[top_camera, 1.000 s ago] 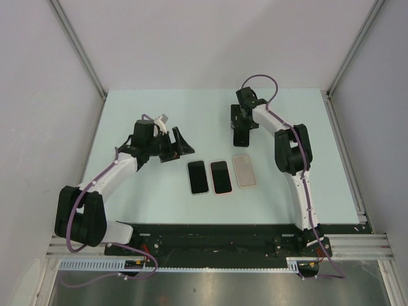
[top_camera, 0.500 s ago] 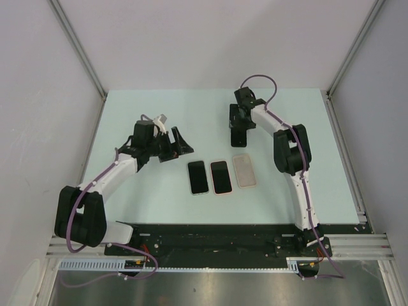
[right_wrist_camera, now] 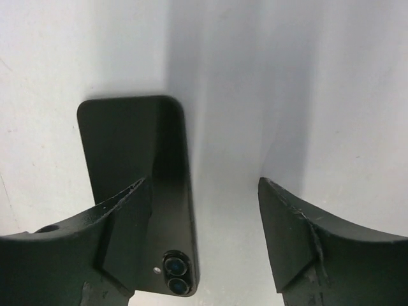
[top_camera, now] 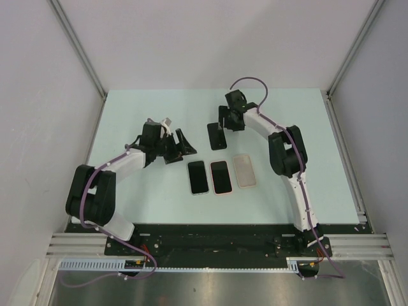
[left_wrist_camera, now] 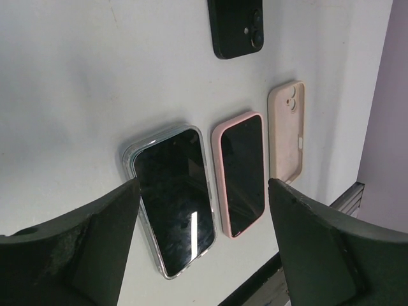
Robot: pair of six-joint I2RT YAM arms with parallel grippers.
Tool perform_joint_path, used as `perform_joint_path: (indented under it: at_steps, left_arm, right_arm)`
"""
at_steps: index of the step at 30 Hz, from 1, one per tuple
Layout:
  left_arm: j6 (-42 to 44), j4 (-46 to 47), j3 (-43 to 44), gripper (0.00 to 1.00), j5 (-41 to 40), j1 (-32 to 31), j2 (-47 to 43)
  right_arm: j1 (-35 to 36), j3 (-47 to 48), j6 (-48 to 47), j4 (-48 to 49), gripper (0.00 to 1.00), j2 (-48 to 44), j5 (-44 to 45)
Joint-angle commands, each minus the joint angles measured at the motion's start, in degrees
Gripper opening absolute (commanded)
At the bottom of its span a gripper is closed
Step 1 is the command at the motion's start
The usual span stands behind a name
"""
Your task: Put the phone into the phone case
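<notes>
The black phone [right_wrist_camera: 131, 159] lies flat and face down on the pale worktop [top_camera: 319, 127], its twin camera lenses up. It sits apart from the row of three things nearer the arm bases. The right end effector [right_wrist_camera: 203, 182] hangs over it, released, with its jaws spread and nothing between them. One finger [right_wrist_camera: 121, 236] hides part of the phone's long edge, and I cannot tell whether it touches. In the row, a phone in a clear case [left_wrist_camera: 172, 197] is on the left and a phone in a pink case [left_wrist_camera: 242, 172] is in the middle. Just beside the pink one, on the right, is the beige phone case [left_wrist_camera: 288, 131]. The left end effector [left_wrist_camera: 203, 183] hovers left of the row, also released, jaws wide, holding nothing.
</notes>
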Motion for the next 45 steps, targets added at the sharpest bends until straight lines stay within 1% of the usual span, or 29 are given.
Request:
perform_joint_path:
  at_steps: [1, 4, 6, 7, 10, 16, 27, 30, 36, 37, 40, 43, 45]
  left_arm:
    - [-0.54, 2.15, 0.38, 0.86, 0.09, -0.55, -4.14]
    - [-0.10, 0.83, -0.58, 0.86, -1.49, -0.55, -6.60]
    - [-0.01, 0.47, -1.37, 0.86, -2.72, -0.55, -8.19]
    - [0.07, -0.49, -1.55, 0.86, -3.34, -0.55, -9.76]
    - [1.04, -2.51, -1.46, 0.87, -4.57, -0.55, -12.23]
    - [2.01, -5.24, -0.67, 0.89, -5.19, -0.55, -14.70]
    - [1.75, -5.51, -1.55, 0.89, -4.84, -0.55, -15.84]
    - [1.66, -5.51, -1.90, 0.89, -4.75, -0.55, -15.67]
    - [1.39, -5.07, -2.17, 0.89, -5.10, -0.55, -15.49]
    - [1.39, -5.07, -2.17, 0.89, -5.19, -0.55, -15.40]
    - [1.31, -5.15, -2.08, 0.89, -5.80, -0.55, -14.35]
    - [0.61, -5.33, -2.43, 0.88, -6.50, -0.47, -13.47]
    - [0.25, -4.89, -3.04, 0.88, -6.95, -0.47, -13.21]
  right_arm:
    - [2.23, 0.88, -3.51, -2.94, 0.73, -1.83, 4.51]
    - [3.02, 1.23, -3.59, -2.24, 0.73, -2.53, 4.51]
    - [3.98, 2.19, -3.86, -2.24, 0.77, -2.28, 5.21]
    - [4.42, 2.64, -4.03, -2.32, 0.82, -1.92, 5.56]
    - [5.57, 4.48, -4.47, -2.94, 0.85, -0.61, 6.62]
    - [7.06, 7.47, -5.00, -4.52, 0.88, 2.03, 7.68]
    - [8.38, 9.67, -6.32, -5.23, 0.89, 5.28, 10.22]
    - [8.47, 9.85, -7.11, -5.66, 0.86, 6.51, 10.84]
    - [9.17, 9.67, -7.81, -7.25, 0.72, 7.48, 11.54]
    - [9.26, 9.58, -7.64, -7.25, 0.68, 7.66, 11.54]
    - [9.35, 9.58, -7.02, -7.34, 0.60, 7.66, 10.93]
    - [9.78, 9.58, -5.88, -6.90, 0.57, 7.48, 9.26]
    - [10.14, 9.67, -4.66, -6.28, 0.56, 7.22, 7.42]
